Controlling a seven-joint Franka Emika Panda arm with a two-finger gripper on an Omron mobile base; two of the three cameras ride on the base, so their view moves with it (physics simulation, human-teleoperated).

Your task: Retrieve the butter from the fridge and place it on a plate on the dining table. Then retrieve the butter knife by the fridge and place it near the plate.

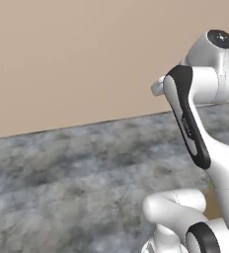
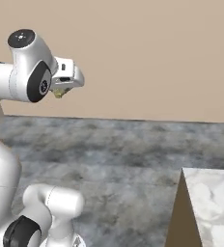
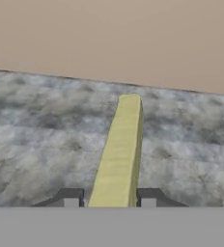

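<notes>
The butter (image 3: pixel 119 154), a thin yellow stick, juts out from between my gripper's (image 3: pixel 110 198) two dark fingertips in the hand view, and the jaws are shut on it. In the right base view my gripper (image 2: pixel 61 92) hangs high at the upper left with a small yellow bit of the butter (image 2: pixel 59 94) showing under the white hand. A corner of the marble-topped dining table (image 2: pixel 215 202) with its tan wooden side stands at the lower right of that view. The fridge, plate and butter knife are out of view.
A grey mottled floor (image 1: pixel 77 173) stretches ahead to a plain beige wall (image 1: pixel 77 54). My own white arm (image 1: pixel 195 123) fills the right of the left base view.
</notes>
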